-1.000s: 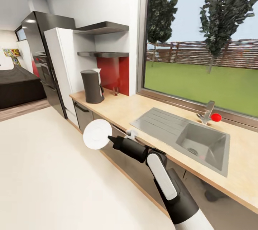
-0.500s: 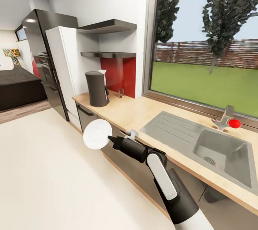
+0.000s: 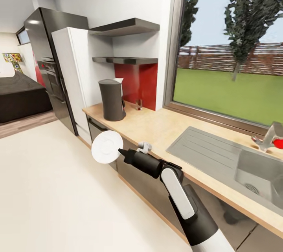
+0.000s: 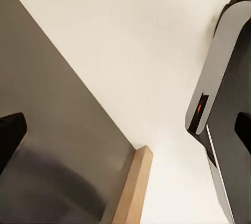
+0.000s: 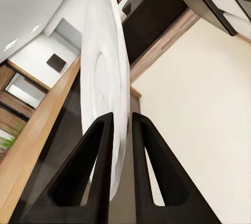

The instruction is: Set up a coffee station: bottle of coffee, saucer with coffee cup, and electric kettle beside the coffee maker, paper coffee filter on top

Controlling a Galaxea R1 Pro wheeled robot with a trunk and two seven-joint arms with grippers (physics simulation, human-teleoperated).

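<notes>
Now my right fingers [image 5: 121, 156] pinch the saucer [image 3: 107, 147] tight, still short of the surface [image 3: 165, 126]; the coffee maker [image 3: 112, 99] waits ahead.

The right arm [image 3: 184, 201] is built of rounded glossy black segments, with a long white panel set along the forearm and a white shell at its lowest visible part. A small pale grey fitting [image 3: 144, 148] is mounted on top near the wrist, and the black body narrows to a cone toward the right gripper [image 5: 121, 130]. Its two fingers [image 5: 99, 166] are seen as matte black tapered blades, each pierced by a triangular cut-out.
</notes>
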